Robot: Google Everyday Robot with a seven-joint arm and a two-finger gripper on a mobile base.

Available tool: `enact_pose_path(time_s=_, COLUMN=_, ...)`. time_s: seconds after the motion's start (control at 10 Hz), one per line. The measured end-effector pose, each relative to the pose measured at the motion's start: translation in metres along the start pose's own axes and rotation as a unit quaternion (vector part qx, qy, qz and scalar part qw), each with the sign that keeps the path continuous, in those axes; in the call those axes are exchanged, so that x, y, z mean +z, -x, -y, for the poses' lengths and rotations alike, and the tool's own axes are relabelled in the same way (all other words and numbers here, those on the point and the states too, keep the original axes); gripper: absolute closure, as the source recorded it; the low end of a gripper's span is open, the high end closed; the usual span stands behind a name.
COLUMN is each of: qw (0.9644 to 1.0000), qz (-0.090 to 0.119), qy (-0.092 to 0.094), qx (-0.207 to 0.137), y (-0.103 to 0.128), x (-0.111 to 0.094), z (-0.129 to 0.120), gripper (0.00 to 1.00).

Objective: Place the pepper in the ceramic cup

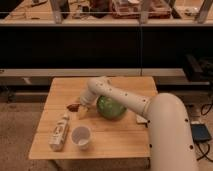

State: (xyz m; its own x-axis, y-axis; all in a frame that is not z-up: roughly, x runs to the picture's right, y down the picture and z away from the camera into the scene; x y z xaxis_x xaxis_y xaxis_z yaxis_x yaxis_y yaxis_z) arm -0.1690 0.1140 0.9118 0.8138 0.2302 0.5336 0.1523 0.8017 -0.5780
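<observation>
The gripper (83, 105) hangs low over the wooden table (125, 86), just left of the green bowl (111, 107). The pepper (73, 106) shows at the gripper's left edge, close to the tabletop; whether the gripper is clamped on it cannot be told. The ceramic cup (81, 137) stands upright nearer the front edge, beside the white labelled bottle (59, 132), which lies on its side.

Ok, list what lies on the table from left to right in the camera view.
white bottle → pepper → end effector, just right of the pepper → green bowl
</observation>
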Motion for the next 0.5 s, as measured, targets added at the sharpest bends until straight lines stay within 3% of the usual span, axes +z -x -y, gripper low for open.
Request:
enact_pose_path(time_s=0.3, qw=0.9998, qz=-0.003, qy=0.017, qx=0.004, y=-0.0019, x=0.0028, z=-0.0067, gripper=0.73)
enact_pose_path(time_s=0.5, qw=0.9997, qz=-0.001, qy=0.025, qx=-0.003, y=0.0005, x=0.0000, z=-0.0085, gripper=0.81)
